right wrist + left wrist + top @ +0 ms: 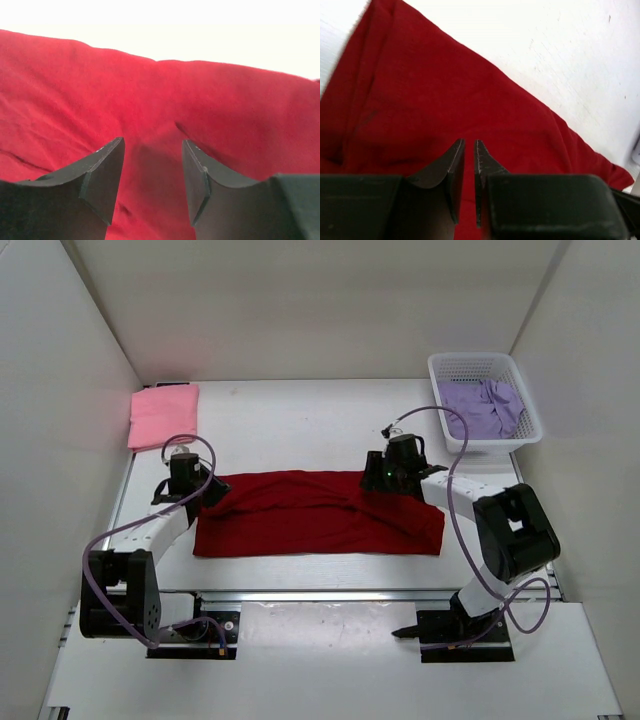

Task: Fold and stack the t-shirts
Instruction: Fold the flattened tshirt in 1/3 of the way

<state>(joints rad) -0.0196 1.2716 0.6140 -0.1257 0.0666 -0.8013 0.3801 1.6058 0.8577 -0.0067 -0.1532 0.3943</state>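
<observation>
A dark red t-shirt (320, 515) lies folded into a long band across the table's middle. My left gripper (212, 490) hovers at its left end. In the left wrist view its jaws (469, 142) stand a narrow slit apart over the red cloth (445, 100), with nothing pinched between them. My right gripper (375, 480) is over the band's upper right part, open, its fingers (152, 142) spread above the red cloth (150, 90). A pink t-shirt (163, 415) lies folded at the back left. A lavender t-shirt (485, 405) sits bunched in the basket.
A white mesh basket (470, 358) stands at the back right corner. White walls close in the table on the left, back and right. Bare tabletop (300, 425) lies behind the red shirt.
</observation>
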